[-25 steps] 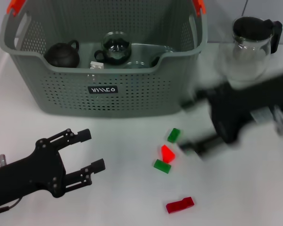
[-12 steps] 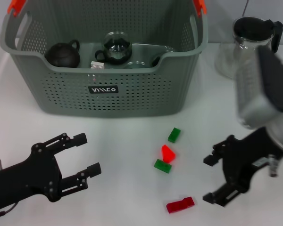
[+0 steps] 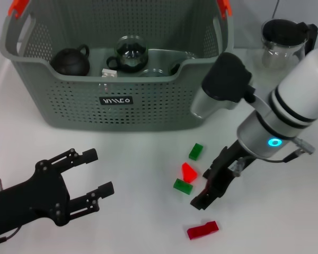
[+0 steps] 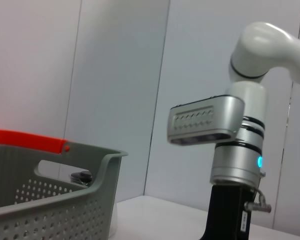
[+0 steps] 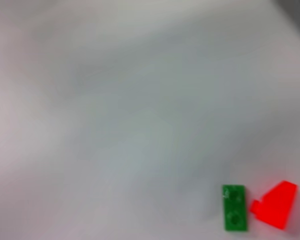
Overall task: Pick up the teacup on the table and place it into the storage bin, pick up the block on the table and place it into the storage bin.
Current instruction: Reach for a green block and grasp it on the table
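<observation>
The right gripper (image 3: 204, 197) hangs low over the bench (image 3: 286, 222) just beside the green block (image 3: 182, 186) and red wedge (image 3: 188, 171), apparently lining up on a block; its jaws are open, but just how far they are parted I cannot tell.

The storage bin (image 3: 116, 100) sits at eleven o'clock (a dark teapot (image 3: 70, 61) already inside).

The left gripper (image 3: 90, 177), jaws wide and empty, waits at seven o'clock.

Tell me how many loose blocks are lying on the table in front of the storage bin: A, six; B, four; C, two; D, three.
B: the head view shows four, a green block, a red wedge, a second green block and a dark red block.
</observation>
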### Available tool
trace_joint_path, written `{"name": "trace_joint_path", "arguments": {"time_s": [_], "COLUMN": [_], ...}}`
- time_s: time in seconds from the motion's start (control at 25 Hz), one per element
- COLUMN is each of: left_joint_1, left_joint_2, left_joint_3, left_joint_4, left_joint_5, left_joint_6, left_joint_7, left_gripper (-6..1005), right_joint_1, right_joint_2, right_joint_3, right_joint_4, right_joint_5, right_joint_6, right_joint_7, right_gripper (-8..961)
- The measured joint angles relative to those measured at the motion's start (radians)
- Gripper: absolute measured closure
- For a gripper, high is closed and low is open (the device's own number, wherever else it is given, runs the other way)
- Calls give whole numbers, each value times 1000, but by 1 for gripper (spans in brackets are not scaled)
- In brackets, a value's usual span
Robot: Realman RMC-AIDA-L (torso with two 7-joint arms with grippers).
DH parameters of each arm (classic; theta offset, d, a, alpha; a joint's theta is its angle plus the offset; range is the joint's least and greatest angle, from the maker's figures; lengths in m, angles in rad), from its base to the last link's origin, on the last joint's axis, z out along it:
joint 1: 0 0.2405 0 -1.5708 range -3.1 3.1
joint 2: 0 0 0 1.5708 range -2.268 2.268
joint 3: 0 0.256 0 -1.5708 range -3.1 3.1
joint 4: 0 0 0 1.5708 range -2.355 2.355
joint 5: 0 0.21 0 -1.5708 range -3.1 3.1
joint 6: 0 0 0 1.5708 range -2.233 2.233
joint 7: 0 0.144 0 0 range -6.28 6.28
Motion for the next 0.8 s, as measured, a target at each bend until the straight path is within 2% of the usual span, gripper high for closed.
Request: {"name": "trace_joint_path", "arguments": {"time_s": [0.08, 0.2, 0.64, 0.8], "left_joint_1": [0, -3, -7, -8], "left_joint_2": [0, 0, -1, -2], "left_joint_3": [0, 0, 0, 0], "left_joint_4": [0, -1, -2, -2], "left_joint_5": [0, 0, 0, 1], "left_joint_6": [-1, -1, -3, -3], "left_joint_7": [0, 0, 0, 0], "left_gripper": [236, 236, 236, 236], "right_joint_1": [37, 52, 46, 46], "right_joint_2": [1, 4, 5, 6], "right_joint_3": [-9, -43, -84, -134], "right_joint_4": [68, 80, 90, 94], "right_joint_5": [26, 55, 107, 107], "right_joint_6": [16, 41, 165, 207], "right_joint_7": [-1, -12, -1, 14], "right_gripper": [80, 105, 411, 408]}}
